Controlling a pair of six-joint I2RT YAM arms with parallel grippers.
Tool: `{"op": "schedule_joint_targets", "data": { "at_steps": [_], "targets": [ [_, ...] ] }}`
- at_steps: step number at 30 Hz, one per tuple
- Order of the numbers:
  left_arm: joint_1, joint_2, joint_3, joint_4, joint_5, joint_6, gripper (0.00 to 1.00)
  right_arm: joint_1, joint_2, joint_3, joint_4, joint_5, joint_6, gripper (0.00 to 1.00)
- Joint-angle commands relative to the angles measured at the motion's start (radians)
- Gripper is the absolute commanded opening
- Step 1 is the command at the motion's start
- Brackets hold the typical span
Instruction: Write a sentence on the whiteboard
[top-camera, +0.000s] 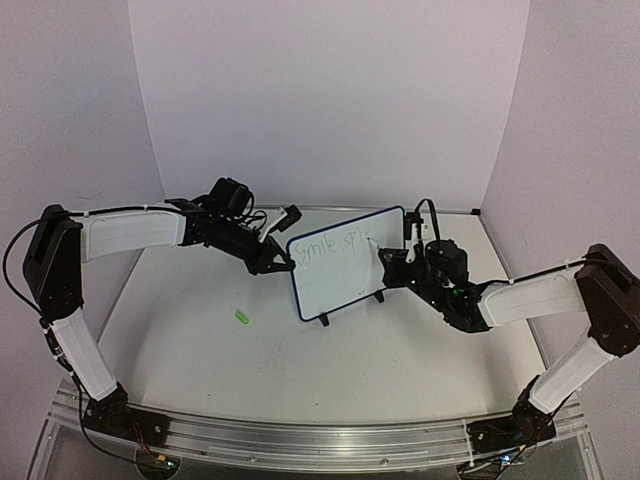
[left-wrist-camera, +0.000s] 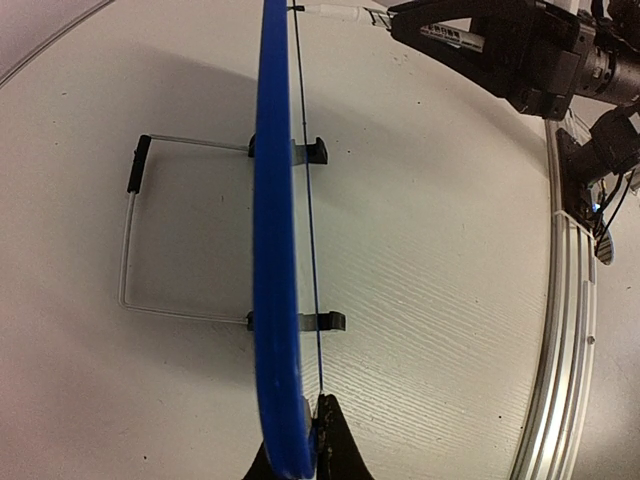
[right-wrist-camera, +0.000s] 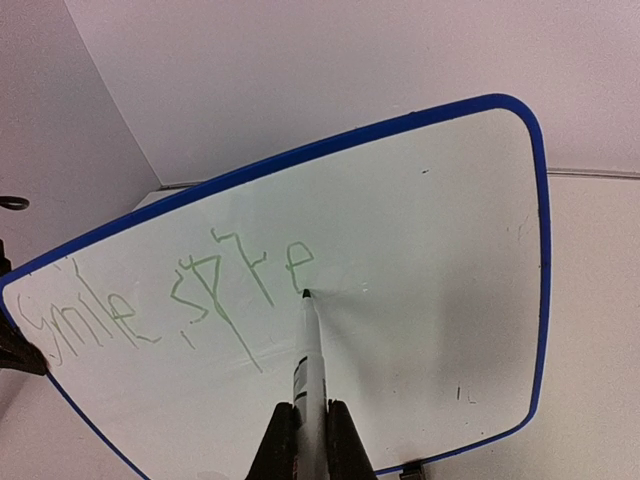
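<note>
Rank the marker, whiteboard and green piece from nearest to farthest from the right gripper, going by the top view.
1. Marker: clamped in the right gripper itself.
2. Whiteboard: just left of the gripper, with the marker tip on its face.
3. Green piece: on the table past the board's left edge, farthest.

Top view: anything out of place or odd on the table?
A small green piece lies loose on the table, left of the whiteboard; possibly a pen cap, too small to tell. Nothing else stands out.
</note>
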Motion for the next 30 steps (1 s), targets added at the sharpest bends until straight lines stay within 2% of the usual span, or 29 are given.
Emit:
{"op": "schedule_joint_targets", "data": {
  "at_steps": [1,9,18,30],
  "targets": [
    [-0.007,0.022,0.017,-0.076,-0.057,0.036,0.00,0.000,-0.017,-0.007,0.019,0.060,-0.003,0.00],
    [-0.007,0.022,0.017,-0.076,-0.060,0.036,0.00,0.000,-0.035,-0.010,0.015,0.042,-0.008,0.00],
    [-0.007,0.022,0.022,-0.079,-0.075,0.030,0.00,0.000,-0.180,-0.082,-0.008,0.052,0.007,0.00],
    [-0.007,0.022,0.022,-0.079,-0.066,0.030,0.00,-0.001,-0.102,-0.008,-0.006,0.055,-0.071,0.00]
  ]
}}
